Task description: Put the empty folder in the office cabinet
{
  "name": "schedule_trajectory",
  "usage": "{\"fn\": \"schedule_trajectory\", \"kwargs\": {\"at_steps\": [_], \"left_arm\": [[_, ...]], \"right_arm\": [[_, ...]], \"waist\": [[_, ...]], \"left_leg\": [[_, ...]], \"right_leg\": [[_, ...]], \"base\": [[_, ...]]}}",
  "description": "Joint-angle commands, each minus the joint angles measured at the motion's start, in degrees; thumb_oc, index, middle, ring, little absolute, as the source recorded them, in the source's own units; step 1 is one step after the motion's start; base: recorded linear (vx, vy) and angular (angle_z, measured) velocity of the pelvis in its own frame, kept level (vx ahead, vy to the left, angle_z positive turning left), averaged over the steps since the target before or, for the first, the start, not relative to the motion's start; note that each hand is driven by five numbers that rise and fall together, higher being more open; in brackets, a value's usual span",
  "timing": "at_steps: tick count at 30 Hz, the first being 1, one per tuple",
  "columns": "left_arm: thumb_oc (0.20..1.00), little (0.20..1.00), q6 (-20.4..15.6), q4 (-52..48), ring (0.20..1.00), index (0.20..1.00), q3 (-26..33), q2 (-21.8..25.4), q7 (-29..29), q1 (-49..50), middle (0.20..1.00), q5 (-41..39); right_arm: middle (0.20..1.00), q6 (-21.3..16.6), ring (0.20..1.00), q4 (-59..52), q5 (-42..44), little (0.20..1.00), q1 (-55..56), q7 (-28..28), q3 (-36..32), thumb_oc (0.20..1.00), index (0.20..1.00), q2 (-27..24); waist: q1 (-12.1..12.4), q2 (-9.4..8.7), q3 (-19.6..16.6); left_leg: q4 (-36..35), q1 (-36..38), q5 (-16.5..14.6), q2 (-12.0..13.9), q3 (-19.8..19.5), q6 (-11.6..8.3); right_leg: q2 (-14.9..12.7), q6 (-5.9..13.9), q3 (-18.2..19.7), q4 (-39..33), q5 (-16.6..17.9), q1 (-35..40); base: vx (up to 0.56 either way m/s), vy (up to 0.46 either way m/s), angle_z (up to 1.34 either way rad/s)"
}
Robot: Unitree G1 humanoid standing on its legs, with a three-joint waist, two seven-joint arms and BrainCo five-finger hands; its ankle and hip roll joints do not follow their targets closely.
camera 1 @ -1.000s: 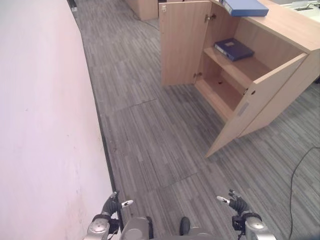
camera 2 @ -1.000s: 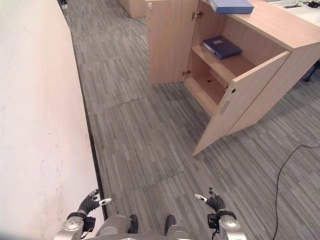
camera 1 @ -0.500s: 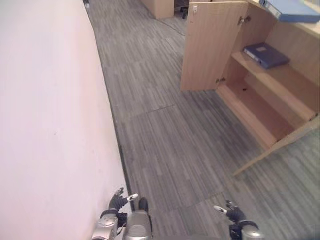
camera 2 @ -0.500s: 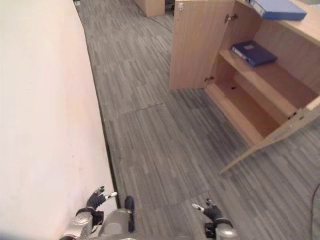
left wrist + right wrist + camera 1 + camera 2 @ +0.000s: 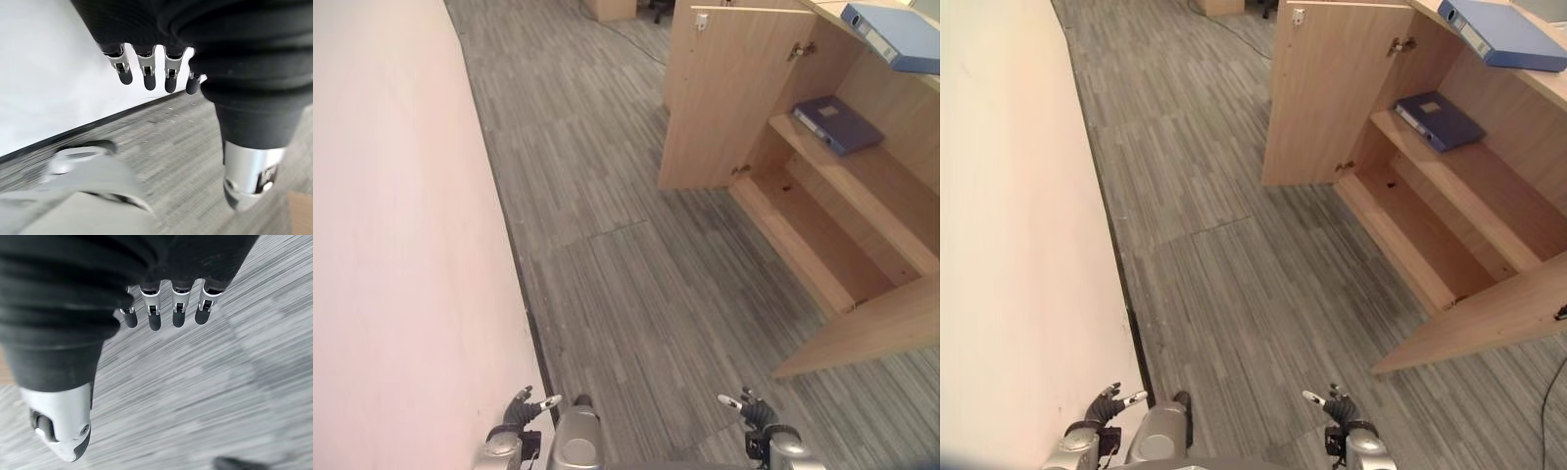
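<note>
Grey striped floor (image 5: 636,294); open office cabinet (image 5: 822,211) far right. Your left robot hand (image 5: 527,407) and right robot hand (image 5: 751,409) hang spread, empty. Next, approach the light blue folder (image 5: 896,34) atop the cabinet.

A dark blue folder (image 5: 837,123) is seen lying flat on the upper shelf (image 5: 862,186) of the open office cabinet (image 5: 724,98), the lower shelf (image 5: 813,235) being bare. A lighter blue folder (image 5: 897,36) lies on the counter (image 5: 1552,88) above (partly overhanging its edge). The cabinet stands on grey striped floor (image 5: 626,284).
</note>
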Motion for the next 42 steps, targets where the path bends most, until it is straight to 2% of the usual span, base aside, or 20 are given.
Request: {"fn": "schedule_trajectory", "kwargs": {"at_steps": [1,3,4,5,6,7,9,12,15,17,18,19,21,22,23,27,32,35,37,42], "left_arm": [[1.0,1.0,-1.4,-3.4,1.0,1.0,-2.4,5.6,0.5,1.2,1.0,0.8],[1.0,1.0,-1.4,-3.5,1.0,1.0,-2.3,5.7,0.5,1.0,1.0,0.8],[1.0,1.0,-1.4,-3.4,1.0,1.0,-2.1,5.8,0.5,0.9,1.0,0.9],[1.0,1.0,-1.3,-3.7,1.0,1.0,-1.9,5.9,0.5,0.8,1.0,1.0],[1.0,1.0,-1.6,-3.5,1.0,1.0,-1.6,5.9,0.7,0.7,1.0,1.7],[1.0,1.0,-1.6,-3.5,1.0,1.0,-1.6,5.9,0.7,0.8,1.0,1.7],[1.0,1.0,-1.7,-2.3,1.0,1.0,-1.0,5.5,1.0,0.5,1.0,3.0],[1.0,1.0,-2.1,-1.0,1.0,1.0,-1.4,4.9,1.1,0.3,1.0,5.1],[1.0,1.0,-2.4,-0.5,1.0,1.0,-1.9,3.8,0.9,1.0,1.0,4.9],[1.0,1.0,-2.4,-0.8,1.0,1.0,-2.6,3.0,0.5,0.5,1.0,4.5],[1.0,1.0,-2.7,-0.8,1.0,1.0,-2.9,2.5,0.3,0.0,1.0,3.4],[1.0,1.0,-2.7,-0.8,1.0,1.0,-2.9,2.5,0.3,0.0,1.0,3.4],[1.0,1.0,-2.5,-2.0,1.0,1.0,-3.5,2.5,0.0,-0.3,1.0,2.9],[1.0,1.0,-2.5,-3.8,1.0,1.0,-3.9,2.8,-0.3,-0.2,1.0,2.5],[1.0,1.0,-2.5,-3.8,1.0,1.0,-3.9,2.8,-0.3,-0.2,1.0,2.5],[1.0,1.0,-2.3,-3.8,1.0,1.0,-4.3,2.1,-0.1,-1.1,1.0,2.1],[1.0,1.0,-2.2,-3.6,1.0,1.0,-5.4,1.4,-0.2,0.0,1.0,2.6],[1.0,1.0,-2.1,-3.5,1.0,1.0,-5.7,1.2,-0.2,0.4,1.0,2.8],[1.0,1.0,-2.0,-2.7,1.0,1.0,-5.7,0.9,0.1,0.3,1.0,2.5],[1.0,1.0,-1.9,-0.2,1.0,1.0,-5.2,0.8,0.2,0.4,1.0,3.1]], "right_arm": [[1.0,-1.0,1.0,-3.5,2.4,1.0,-1.4,-0.9,0.4,1.0,1.0,-4.9],[1.0,-1.1,1.0,-3.9,2.5,1.0,-1.4,-0.6,0.7,1.0,1.0,-5.1],[1.0,-1.1,1.0,-4.4,2.3,1.0,-1.1,-0.7,0.5,1.0,1.0,-5.3],[1.0,-1.0,1.0,-4.7,2.0,1.0,-1.0,-0.7,0.5,1.0,1.0,-5.5],[1.0,-1.0,1.0,-4.4,1.6,1.0,-1.3,-1.1,0.2,1.0,1.0,-6.0],[1.0,-1.0,1.0,-4.3,1.6,1.0,-1.4,-1.1,0.3,1.0,1.0,-6.0],[1.0,-0.6,1.0,-3.2,1.8,1.0,-1.4,-1.3,-0.4,1.0,1.0,-6.1],[1.0,-0.4,1.0,-0.7,2.0,1.0,-0.7,-1.4,-1.7,1.0,1.0,-6.0],[1.0,-0.7,1.0,1.0,2.6,1.0,1.3,-1.2,-3.0,1.0,1.0,-7.0],[1.0,-0.9,1.0,1.6,3.7,1.0,2.0,-1.4,-4.1,1.0,1.0,-7.9],[1.0,-1.0,1.0,2.5,4.2,1.0,1.6,-1.3,-4.2,1.0,1.0,-8.6],[1.0,-1.0,1.0,2.6,4.2,1.0,1.6,-1.3,-4.2,1.0,1.0,-8.6],[1.0,-1.0,1.0,2.2,4.4,1.0,1.5,-1.3,-4.2,1.0,1.0,-9.0],[1.0,-0.9,1.0,1.2,4.4,1.0,1.2,-1.2,-3.8,1.0,1.0,-9.9],[1.0,-0.9,1.0,1.2,4.4,1.0,1.2,-1.2,-3.8,1.0,1.0,-9.9],[1.0,-0.3,1.0,0.7,4.4,1.0,0.6,-1.2,-3.6,1.0,1.0,-10.7],[1.0,-0.5,1.0,-0.4,5.1,1.0,2.2,-0.8,-4.2,1.0,1.0,-11.0],[1.0,-0.5,1.0,-0.9,4.9,1.0,2.9,-0.6,-3.9,1.0,1.0,-10.9],[1.0,-0.5,1.0,-1.2,4.4,1.0,2.8,-0.8,-3.3,1.0,1.0,-10.6],[1.0,0.0,1.0,-0.5,3.2,1.0,1.8,-0.4,-2.1,1.0,1.0,-9.0]], "waist": [[-1.6,4.59,1.5],[-4.0,5.51,3.1],[-4.8,5.22,3.7],[-5.5,5.09,4.0],[-7.6,3.9,4.4],[-7.7,4.27,4.5],[-9.6,4.28,4.4],[-12.1,4.41,3.4],[-13.2,5.1,1.9],[-14.0,5.97,1.7],[-14.3,6.85,1.5],[-14.5,6.87,1.5],[-14.9,6.06,2.1],[-14.4,4.4,2.9],[-14.4,4.44,3.1],[-12.8,3.92,4.1],[-10.9,5.86,3.3],[-10.0,6.65,3.1],[-8.6,6.78,3.0],[-6.8,7.15,1.0]], "left_leg": [[-12.1,0.4,10.5,0.2,-6.1,0.12],[-13.8,4.6,9.0,-1.2,-6.6,0.41],[-14.9,7.5,7.3,-2.2,-6.8,0.35],[-15.5,9.3,6.2,-2.4,-7.0,-0.1],[-17.3,13.7,3.6,-3.8,-7.3,-1.2],[-17.7,14.4,3.4,-3.4,-7.3,-1.21],[-20.2,18.7,1.7,-3.5,-7.7,-2.56],[-20.6,22.6,-1.8,-3.1,-8.8,-3.45],[-18.3,24.2,-2.6,-1.7,-10.3,-3.99],[-12.8,22.5,-0.5,-0.7,-9.9,-5.46],[-5.9,20.0,5.2,0.5,-9.4,-8.1],[-5.7,19.8,5.2,0.6,-9.6,-8.21],[5.3,16.2,11.9,2.6,-7.5,-10.26],[14.0,13.5,14.6,2.9,-5.1,-10.73],[14.4,13.4,14.5,3.0,-5.2,-10.76],[16.0,7.1,13.8,4.0,-3.4,-9.21],[-6.1,3.8,12.8,6.5,-6.7,-8.57],[-13.7,3.2,16.0,6.8,-10.2,-9.29],[-19.1,-1.9,17.5,6.4,-15.6,-10.34],[-19.0,-4.3,18.2,5.6,-20.1,-11.66]], "right_leg": [[5.5,-2.35,-3.3,8.2,-7.1,-2.3],[7.2,-2.85,-6.3,7.8,-12.2,-8.3],[6.6,-3.32,-9.7,4.0,-15.3,-10.3],[6.1,-3.48,-13.2,-1.8,-15.6,-11.4],[5.0,-2.7,-16.6,-14.7,-12.3,-15.8],[5.4,-2.52,-16.9,-15.5,-12.3,-14.9],[6.0,-0.85,-17.5,-27.1,-9.0,-15.6],[6.0,0.73,-15.9,-32.0,-6.3,-17.5],[6.1,-0.85,-16.2,-30.8,-4.3,-15.2],[6.5,-1.96,-17.1,-30.9,-5.3,-13.4],[7.6,-3.52,-19.0,-31.8,-7.2,-10.0],[7.6,-3.6,-19.3,-31.8,-7.2,-10.0],[7.9,-5.9,-20.6,-32.4,-9.4,-6.7],[8.0,-7.45,-20.5,-33.1,-11.3,-3.5],[8.1,-7.48,-20.5,-33.2,-11.3,-3.4],[8.5,-7.81,-17.5,-34.6,-14.3,2.2],[8.0,-5.53,-13.7,-34.1,-18.4,6.5],[7.9,-5.16,-11.9,-33.0,-20.6,8.5],[7.8,-4.95,-7.1,-31.5,-24.6,11.9],[7.1,-3.41,2.2,-32.2,-26.1,14.8]], "base": [[0.32,0.209,-0.02],[0.45,0.218,-0.35],[0.48,0.087,-0.19],[0.7,-0.082,0.1],[0.55,-0.108,0.09],[0.59,-0.141,-0.02],[0.51,-0.108,0.22],[0.53,-0.131,0.53],[0.47,-0.159,-0.03],[0.36,-0.203,0.14],[0.28,-0.19,0.36],[0.25,-0.191,0.43],[0.29,-0.251,0.24],[0.31,-0.258,0.16],[0.31,-0.235,0.0],[0.32,-0.047,-0.42],[0.4,0.16,-0.4],[0.35,0.125,-0.57],[0.57,0.121,-0.69],[0.46,0.254,-0.94]]}}
